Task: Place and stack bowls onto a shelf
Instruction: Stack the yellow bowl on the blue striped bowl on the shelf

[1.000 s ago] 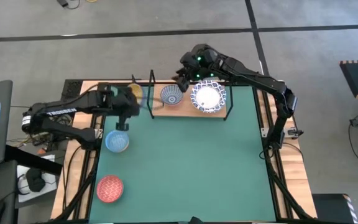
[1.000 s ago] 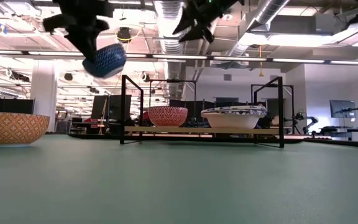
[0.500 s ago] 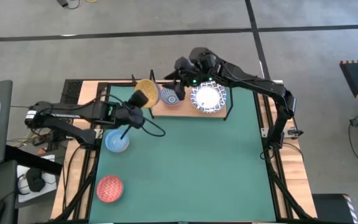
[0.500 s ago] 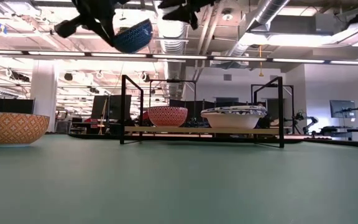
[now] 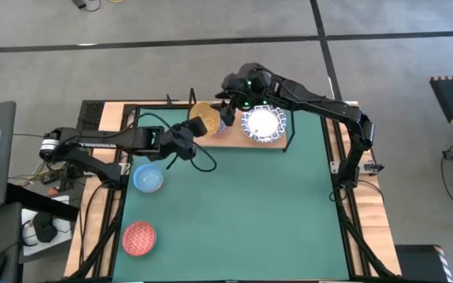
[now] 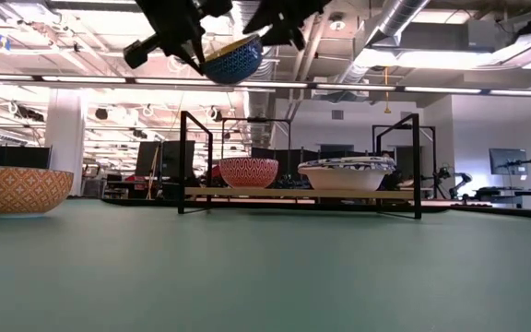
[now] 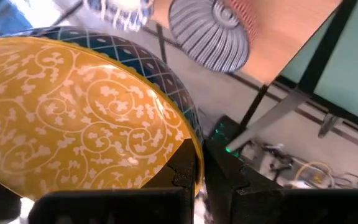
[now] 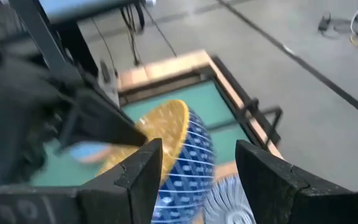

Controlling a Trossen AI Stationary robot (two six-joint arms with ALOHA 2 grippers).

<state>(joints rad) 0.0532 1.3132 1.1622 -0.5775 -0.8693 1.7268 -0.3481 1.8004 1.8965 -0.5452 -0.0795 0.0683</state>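
Above the shelf's (image 5: 246, 140) left end, the left gripper (image 5: 193, 130) holds the yellow bowl (image 5: 204, 118) clamped by its rim, tilted in mid-air. The right gripper (image 5: 228, 103), fingers spread apart, hovers just beside it, over the striped bowl (image 7: 210, 34).

one shelf (image 5: 234, 135). five bowl places in view: one yellow bowl (image 5: 204, 118) (raised off the counter), one light blue bowl (image 5: 148, 178), one red bowl (image 5: 139, 237), one dark striped bowl (image 7: 211, 31), one stack of white bowls (image 5: 263, 123) whose number cannot be told. two arms.
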